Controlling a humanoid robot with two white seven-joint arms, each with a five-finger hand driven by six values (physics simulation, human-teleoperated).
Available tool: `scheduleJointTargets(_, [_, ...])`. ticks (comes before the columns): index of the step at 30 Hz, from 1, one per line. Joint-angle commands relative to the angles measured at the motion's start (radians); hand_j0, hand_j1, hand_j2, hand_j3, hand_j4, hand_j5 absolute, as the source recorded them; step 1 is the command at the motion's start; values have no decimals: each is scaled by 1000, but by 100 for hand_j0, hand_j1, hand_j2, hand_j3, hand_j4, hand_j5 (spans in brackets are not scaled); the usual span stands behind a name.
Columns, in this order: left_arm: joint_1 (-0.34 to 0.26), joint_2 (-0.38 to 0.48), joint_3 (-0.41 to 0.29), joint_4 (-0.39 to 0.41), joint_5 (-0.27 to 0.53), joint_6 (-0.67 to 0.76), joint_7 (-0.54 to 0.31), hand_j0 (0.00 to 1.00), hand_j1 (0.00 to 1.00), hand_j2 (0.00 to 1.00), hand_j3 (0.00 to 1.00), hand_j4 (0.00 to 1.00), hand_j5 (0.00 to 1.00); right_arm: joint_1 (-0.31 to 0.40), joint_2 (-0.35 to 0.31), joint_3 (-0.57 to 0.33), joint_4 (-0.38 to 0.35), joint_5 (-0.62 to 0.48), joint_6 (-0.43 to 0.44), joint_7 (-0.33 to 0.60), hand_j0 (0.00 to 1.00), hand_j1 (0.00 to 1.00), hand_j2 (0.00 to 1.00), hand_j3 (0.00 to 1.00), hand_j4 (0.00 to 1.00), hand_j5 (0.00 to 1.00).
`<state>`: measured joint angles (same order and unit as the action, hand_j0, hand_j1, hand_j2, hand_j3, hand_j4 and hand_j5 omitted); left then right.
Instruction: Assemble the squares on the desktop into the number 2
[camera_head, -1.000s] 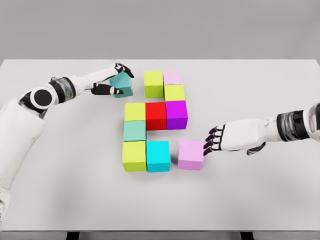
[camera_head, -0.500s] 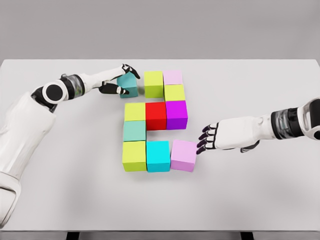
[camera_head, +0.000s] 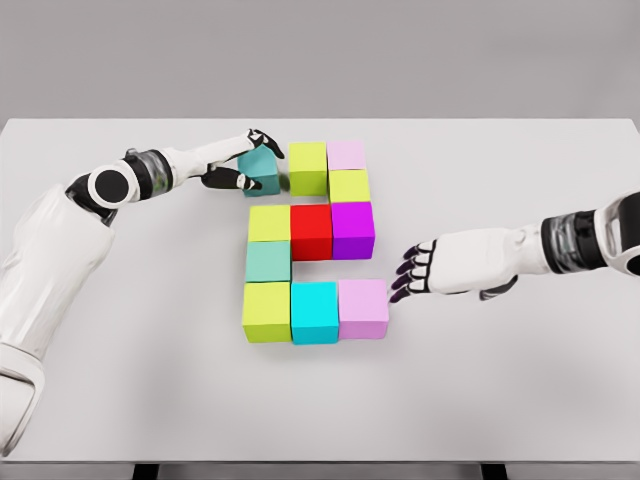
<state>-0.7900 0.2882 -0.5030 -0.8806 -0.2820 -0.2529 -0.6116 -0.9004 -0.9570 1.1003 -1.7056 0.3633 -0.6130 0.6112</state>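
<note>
Lilac cube (camera_head: 363, 308) now flush w/ cyan cube (camera_head: 315, 312); right hand (camera_head: 440, 268) fingers spread; left hand (camera_head: 236, 165) clamps tilted teal cube (camera_head: 261, 171).

Coloured squares (camera_head: 311, 245) form near-complete 2; teal square (camera_head: 262, 172) tilted, top-left.

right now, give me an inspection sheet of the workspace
surface: white table, flat.
job's things: ten coloured cubes sit packed in a near-complete 2; its bottom row ends with the lilac cube beside the cyan cube. The dark teal cube is tilted, just left of the top-row lime cube, not yet flush.
clutter: nothing seen.
grippers: left hand grasps the dark teal cube; right hand open, fingertips just right of the lilac cube; contact unclear.
cables: nothing seen.
surroundings: plain grey backdrop.
</note>
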Motion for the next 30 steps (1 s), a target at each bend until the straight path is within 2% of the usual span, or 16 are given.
scheduleJointTargets(1, [0, 0, 1, -1, 18, 6, 1, 39, 39, 39, 39, 39, 39, 0, -6, -2, 3, -4, 2, 0, 100, 100, 100, 100, 100, 100])
scheduleJointTargets(3, [0, 2, 3, 0, 18, 12, 1, 53, 53, 53, 53, 53, 53, -3, -22, -45, 40, -12, 2, 0, 100, 100, 100, 100, 100, 100])
scheduleJointTargets(4, [-2, 2, 3, 0, 20, 12, 1, 56, 56, 56, 56, 56, 56, -3, -23, -69, 73, -20, 2, 0, 100, 100, 100, 100, 100, 100])
scheduleJointTargets(7, [-2, 2, 4, 2, 20, 14, 1, 66, 66, 66, 66, 66, 66, -3, -28, -74, 89, -21, 2, 0, 100, 100, 100, 100, 100, 100])
scheduleJointTargets(12, [-2, 0, 6, 17, 17, 17, 1, 69, 69, 69, 69, 69, 69, -3, -29, -94, 89, -23, 2, 0, 100, 100, 100, 100, 100, 100])
scheduleJointTargets(15, [-17, -12, 4, 65, 15, 17, 1, 69, 69, 69, 69, 69, 69, -3, -29, -94, 89, -23, 2, 0, 100, 100, 100, 100, 100, 100])
scheduleJointTargets(19, [-17, -15, 4, 65, 15, 7, 1, 70, 70, 70, 70, 70, 70, -3, -29, -92, 89, -23, 2, 0, 100, 100, 100, 100, 100, 100])
scheduleJointTargets(21, [-17, -15, 9, 61, 15, 11, 1, 81, 81, 81, 81, 81, 81, -3, -28, -92, 89, -23, 2, 0, 100, 100, 100, 100, 100, 100])
scheduleJointTargets(30, [-17, -15, 11, 61, 15, 7, 1, 97, 97, 97, 97, 97, 97, -3, -28, -92, 89, -23, 2, 0, 100, 100, 100, 100, 100, 100])
